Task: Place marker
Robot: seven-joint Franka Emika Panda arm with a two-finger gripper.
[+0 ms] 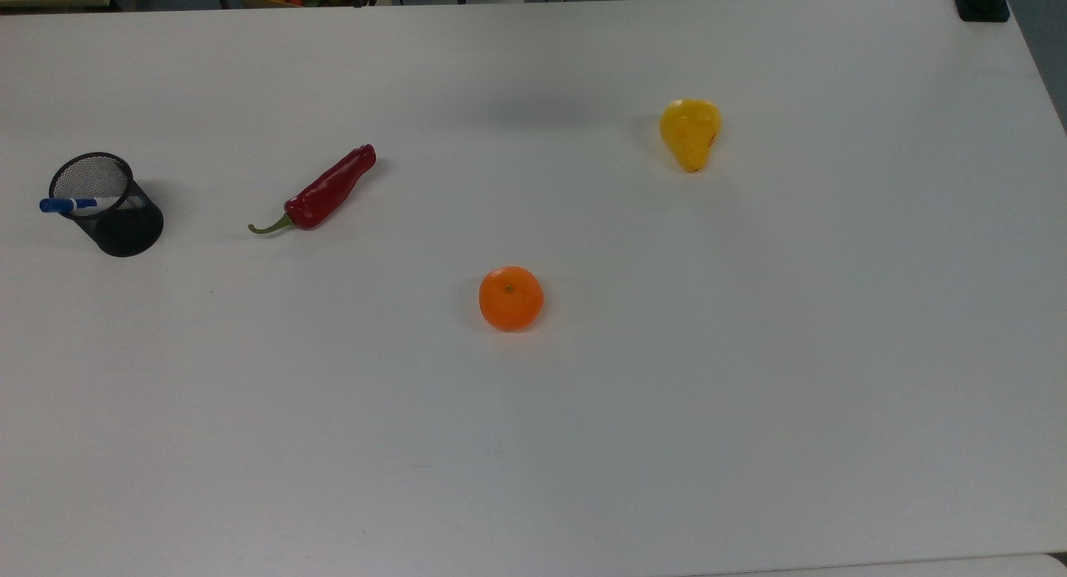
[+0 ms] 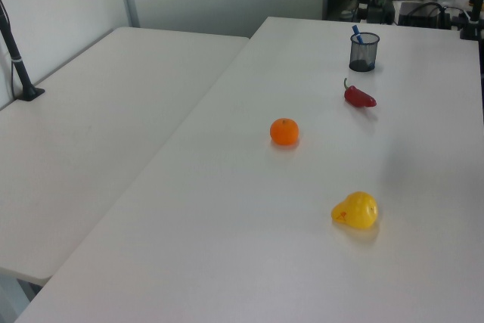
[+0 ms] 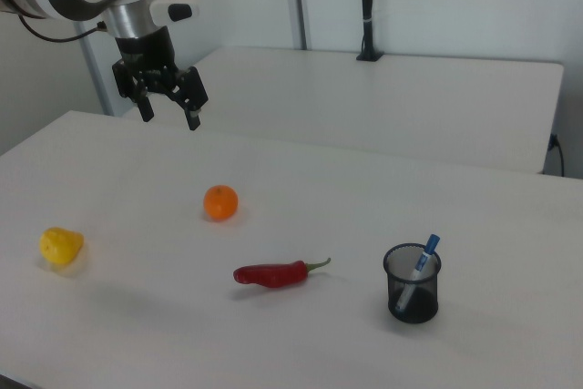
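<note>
In the upper left of the right view, the arm's white wrist housing pointed downward and carried the black gripper [image 3: 169, 116]. The two fingers were spread wide apart with nothing between them. The gripper hung in the air, tilted slightly.

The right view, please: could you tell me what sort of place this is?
Probably a robotics lab: a robot arm's open end effector hangs over a plain white table holding toy-like produce and a mesh pen cup, with a camera pole behind.
</note>
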